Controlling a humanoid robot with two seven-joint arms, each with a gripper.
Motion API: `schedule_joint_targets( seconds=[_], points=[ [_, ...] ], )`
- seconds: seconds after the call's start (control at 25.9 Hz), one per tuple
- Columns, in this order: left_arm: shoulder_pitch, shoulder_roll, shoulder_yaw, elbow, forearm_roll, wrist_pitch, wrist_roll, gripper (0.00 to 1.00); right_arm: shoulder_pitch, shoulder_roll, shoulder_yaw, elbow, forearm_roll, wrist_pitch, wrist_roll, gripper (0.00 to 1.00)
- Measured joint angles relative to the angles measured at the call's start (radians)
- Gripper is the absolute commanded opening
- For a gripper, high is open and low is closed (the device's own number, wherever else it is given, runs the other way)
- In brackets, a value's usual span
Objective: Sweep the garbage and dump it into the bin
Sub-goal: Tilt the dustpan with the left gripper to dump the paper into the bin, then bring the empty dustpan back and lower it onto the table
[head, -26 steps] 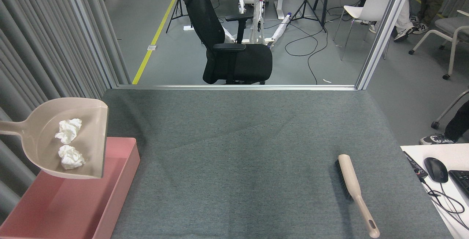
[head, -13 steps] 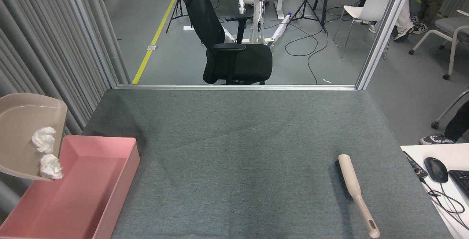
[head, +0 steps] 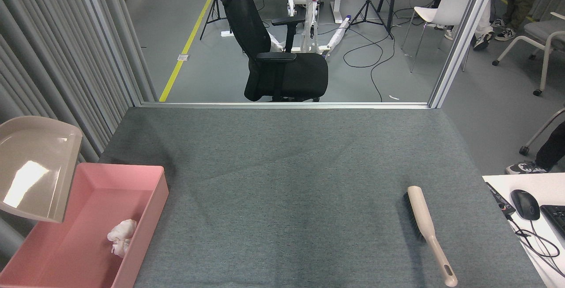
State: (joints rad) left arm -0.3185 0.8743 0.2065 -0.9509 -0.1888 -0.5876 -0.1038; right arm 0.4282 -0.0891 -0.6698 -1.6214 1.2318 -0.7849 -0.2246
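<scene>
While the beige dustpan (head: 37,168) is hanging tilted at the far left edge, above the left end of the bin (head: 145,217), its scoop is showing nothing but a bright glare on bare plastic. Down in the pink bin, the garbage (head: 120,236) is lying against the right-hand wall, near the front; it is reading as one pale crumpled clump, and whether that is both wads together is hard to tell. The bin itself is sitting on the front-left corner of the grey felt counter (head: 287,182). Over on the right, the beige brush (head: 427,230) is lying flat on the counter, bristles to the left, handle pointing toward the near edge, well apart from the bin. Neither arm is showing in the head view, so the jaws on both sides are out of sight and their grip cannot be told. No readable writing or labels are showing anywhere.
</scene>
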Motion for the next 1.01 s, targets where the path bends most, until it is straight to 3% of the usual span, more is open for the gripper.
schedule_joint_targets(
  seconds=[0.27,0.46,0.7,1.01],
  points=[
    [0.046,-0.026,-0.065,-0.133,0.253,0.095,-0.036,0.19,0.001,0.000,0.000,0.000,0.000,0.000,-0.004,0.98],
    [0.095,-0.143,-0.090,-0.313,0.302,0.217,-0.039,0.20,0.001,0.000,-0.001,0.000,-0.001,0.000,-0.001,0.98],
    [0.175,-0.359,-0.096,-0.510,0.246,0.321,-0.032,0.20,0.002,0.000,-0.022,0.000,-0.002,0.000,0.002,0.98],
    [0.337,-0.714,-0.160,-0.704,-0.095,0.355,-0.035,0.20,0.003,-0.001,-0.033,0.000,-0.002,0.000,0.004,0.98]
  ],
)
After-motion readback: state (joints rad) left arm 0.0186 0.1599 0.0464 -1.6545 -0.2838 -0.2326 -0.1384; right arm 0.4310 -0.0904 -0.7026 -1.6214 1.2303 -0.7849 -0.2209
